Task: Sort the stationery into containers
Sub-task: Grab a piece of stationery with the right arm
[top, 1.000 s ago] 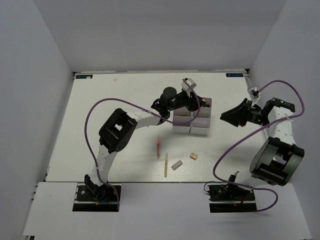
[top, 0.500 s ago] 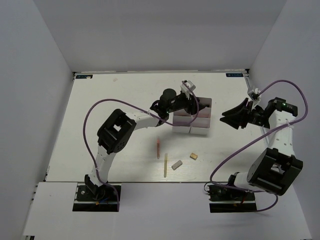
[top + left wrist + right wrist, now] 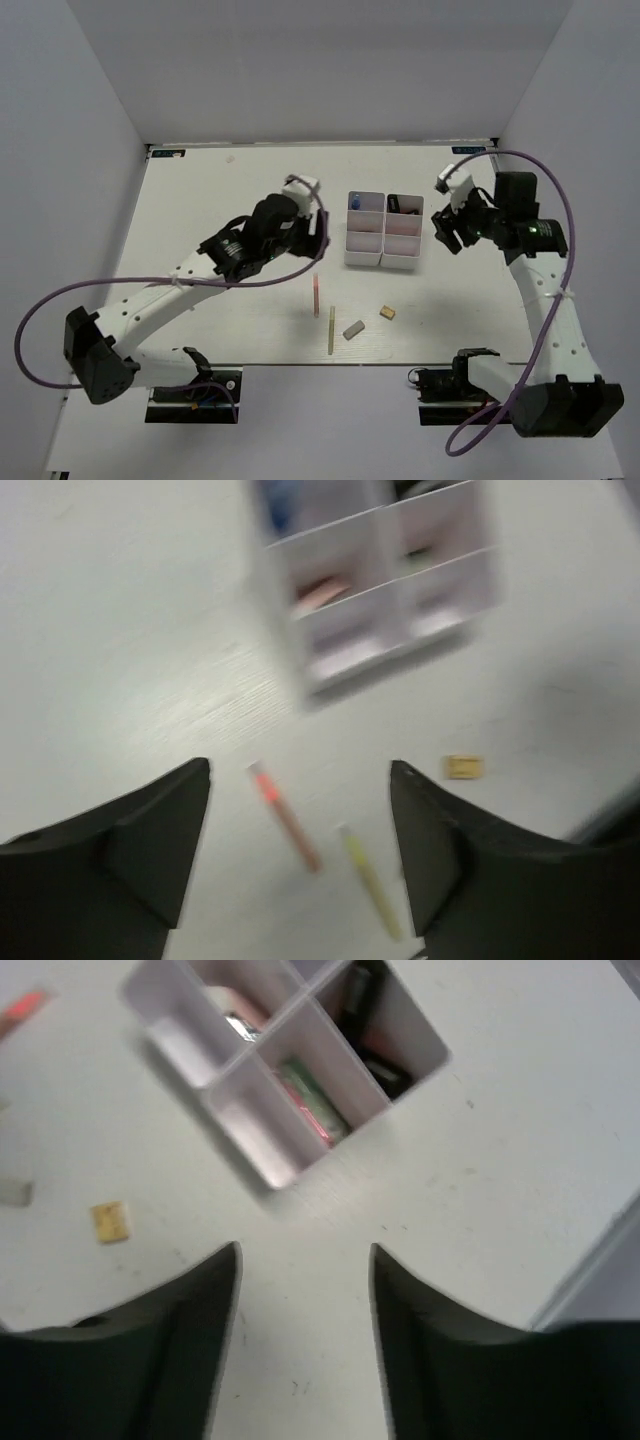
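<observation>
Mid-sort, left gripper [image 3: 300, 772] and right gripper [image 3: 305, 1252] both spread and empty; next, left likely drops onto pink stick [image 3: 317, 298], pinches it, carries it to bins [image 3: 384, 233].

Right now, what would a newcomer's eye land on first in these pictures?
The block of white bins at the centre, several partly filled. Below it in the top view, four pieces lie loose: a pink stick, a yellow stick, a grey eraser and a tan eraser. The left gripper and right gripper flank the bins, both open and empty.
</observation>
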Available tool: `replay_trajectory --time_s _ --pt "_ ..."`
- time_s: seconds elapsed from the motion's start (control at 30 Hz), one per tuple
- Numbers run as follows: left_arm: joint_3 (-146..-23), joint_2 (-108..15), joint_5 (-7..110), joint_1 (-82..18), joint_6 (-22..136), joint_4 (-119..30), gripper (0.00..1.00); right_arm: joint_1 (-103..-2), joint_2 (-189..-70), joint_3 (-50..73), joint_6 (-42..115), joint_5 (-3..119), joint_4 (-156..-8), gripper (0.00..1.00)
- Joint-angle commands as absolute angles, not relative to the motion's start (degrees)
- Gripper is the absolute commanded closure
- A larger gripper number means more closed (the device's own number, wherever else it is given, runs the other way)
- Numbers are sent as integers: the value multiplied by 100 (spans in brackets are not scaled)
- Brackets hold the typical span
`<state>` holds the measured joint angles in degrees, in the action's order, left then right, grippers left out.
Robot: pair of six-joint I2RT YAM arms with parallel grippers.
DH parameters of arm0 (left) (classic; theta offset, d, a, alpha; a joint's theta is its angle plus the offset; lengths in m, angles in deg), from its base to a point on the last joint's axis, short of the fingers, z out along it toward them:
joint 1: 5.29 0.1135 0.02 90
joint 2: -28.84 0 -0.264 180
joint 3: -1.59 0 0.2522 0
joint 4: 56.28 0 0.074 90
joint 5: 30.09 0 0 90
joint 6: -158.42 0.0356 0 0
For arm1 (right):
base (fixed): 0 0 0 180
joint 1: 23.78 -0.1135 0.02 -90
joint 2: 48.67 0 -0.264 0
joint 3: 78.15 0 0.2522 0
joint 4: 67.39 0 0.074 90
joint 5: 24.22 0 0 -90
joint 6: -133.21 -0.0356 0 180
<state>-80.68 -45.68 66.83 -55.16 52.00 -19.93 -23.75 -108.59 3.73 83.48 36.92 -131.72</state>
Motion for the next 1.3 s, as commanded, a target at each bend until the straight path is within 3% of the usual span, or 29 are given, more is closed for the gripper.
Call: replay_trajectory --time_s 0.0,0.03,0.13,0.17,0.2,0.27,0.33,0.37,0.4,0.47,0.57,0.63,0.87,1.03,1.27 --pt "-7085 -4029 8328 -5276 4663 564 14 -2922 -11115 339 7730 7070 -11556 24" --pt "-6949 -3876 8276 -5206 4636 635 12 -3019 -11098 129 7801 7279 -11308 9" --pt "-6413 -3191 7927 -4584 4505 714 7 -3423 -11194 90 8040 7467 -10681 9" --pt "-6316 -2946 7646 -4311 4478 714 7 -3424 -11430 449 7943 7091 -10838 9" --pt "-6158 -2734 7487 -4178 4478 601 7 -3433 -11554 705 7803 6000 -12110 9" --pt "-5860 -2497 6862 -3704 4487 539 7 -3590 -11949 1216 7548 4440 -13302 44" --pt "-5605 -2267 6529 -3474 4504 363 7 -3959 -11899 963 7329 3917 -13415 68" --pt "-5560 -2249 6353 -3291 4522 345 7 -4247 -11776 814 7257 3514 -13415 90" --pt "-5507 -2223 6282 -3237 4574 276 9 -4355 -11662 378 7170 3336 -13424 100" --pt "-5278 -2135 6036 -3149 4679 135 9 -4574 -11652 172 6932 2431 -13695 100" --pt "-5041 -2038 5728 -2877 4838 -15 9 -5004 -11678 -250 6677 1983 -13872 68" --pt "-4927 -1977 5455 -2693 4908 -137 9 -5330 -11503 -908 6502 2539 -13322 56" --pt "-4619 -1810 4928 -2323 4856 -393 9 -6052 -11616 -2017 5992 5315 -12239 53" --pt "-4566 -1739 4936 -2278 4908 -402 9 -6447 -11994 -2070 5771 6059 -11939 40" --pt "-4566 -1809 4927 -2278 4944 -367 9 -6597 -12415 -2026 5798 6481 -11534 34"
